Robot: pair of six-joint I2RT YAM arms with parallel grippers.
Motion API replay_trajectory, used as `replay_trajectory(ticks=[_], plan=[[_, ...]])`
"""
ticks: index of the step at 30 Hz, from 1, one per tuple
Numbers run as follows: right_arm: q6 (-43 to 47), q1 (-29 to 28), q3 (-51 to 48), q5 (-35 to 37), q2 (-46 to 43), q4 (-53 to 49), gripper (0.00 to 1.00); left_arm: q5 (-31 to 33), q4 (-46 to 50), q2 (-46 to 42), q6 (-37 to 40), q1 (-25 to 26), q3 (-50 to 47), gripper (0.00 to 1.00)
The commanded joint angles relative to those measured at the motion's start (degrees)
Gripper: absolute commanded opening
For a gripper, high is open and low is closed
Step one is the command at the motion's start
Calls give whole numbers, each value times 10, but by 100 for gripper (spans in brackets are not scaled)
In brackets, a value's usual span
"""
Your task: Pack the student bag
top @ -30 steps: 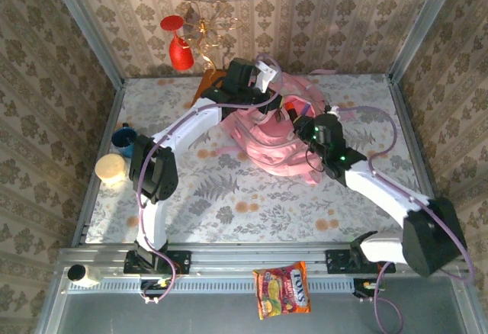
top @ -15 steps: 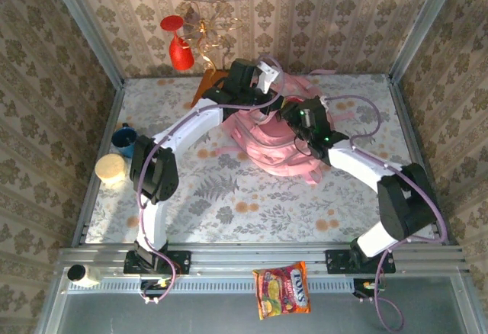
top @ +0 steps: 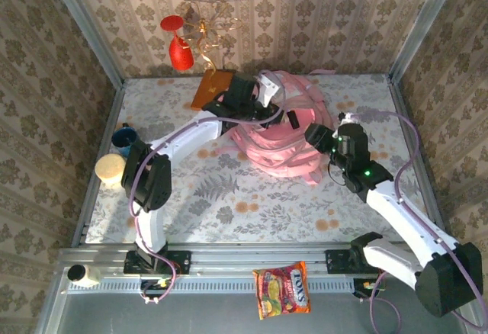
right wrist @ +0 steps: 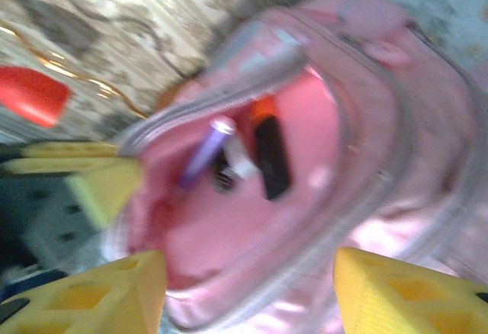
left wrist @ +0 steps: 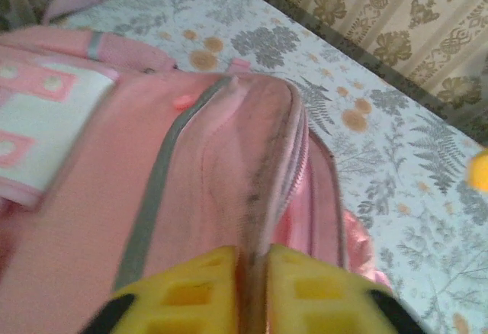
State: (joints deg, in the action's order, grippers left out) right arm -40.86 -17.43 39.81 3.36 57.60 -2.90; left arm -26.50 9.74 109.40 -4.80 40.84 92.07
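We see the pink bag (top: 278,155) lying near the back of the table (top: 229,212), a bit right of the middle. Its long way runs from the far side toward the near side, leaning a little to the right. Its open mouth is around its middle and faces up and toward the right arm's side.

The left gripper (left wrist: 255,261) is at the far left edge of the mouth. Its jaws are narrow, with the bag's zip edge pinched between them. The left arm (top: 191,132) covers that corner of the bag from above.

The right gripper (right wrist: 248,265) hangs just beside the mouth with its jaws wide apart and nothing in them.

Inside the bag we can make out a purple stick (right wrist: 202,152), a black thing (right wrist: 271,158) and an orange bit (right wrist: 264,109). That picture is blurry, so we cannot tell what they are. The rest of the inside is hidden by the bag's walls.
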Motion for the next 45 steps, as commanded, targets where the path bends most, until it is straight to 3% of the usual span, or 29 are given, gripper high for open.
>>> replay_trajectory(ticks=[1, 4, 6, 9, 13, 16, 21, 33, 40, 45], plan=[[28, 15, -10, -13, 0, -30, 61, -15, 1, -24, 29, 20, -18, 41], [45, 13, -1, -29, 5, -23, 59, -24, 23, -55, 53, 25, -53, 60], [61, 5, 14, -42, 15, -24, 58, -16, 13, -91, 57, 21, -97, 66], [95, -32, 41, -35, 38, -10, 55, 9, -44, -151, 9, -3, -188, 69], [151, -102, 110, -24, 122, -4, 51, 43, -101, -184, -139, -76, -260, 69], [173, -128, 172, -18, 198, -15, 48, 29, -70, -161, -210, -117, -241, 68], [179, -124, 202, -12, 292, -15, 42, -3, -16, -78, -219, -125, -159, 67], [177, -94, 148, -16, 297, 21, 39, -54, 48, 46, -188, -111, -46, 64], [181, -85, 140, -25, 295, 22, 40, -81, 67, 88, -172, -102, -7, 51], [208, -76, 151, -27, 290, -6, 44, -82, 34, 82, -196, -93, -46, 33]])
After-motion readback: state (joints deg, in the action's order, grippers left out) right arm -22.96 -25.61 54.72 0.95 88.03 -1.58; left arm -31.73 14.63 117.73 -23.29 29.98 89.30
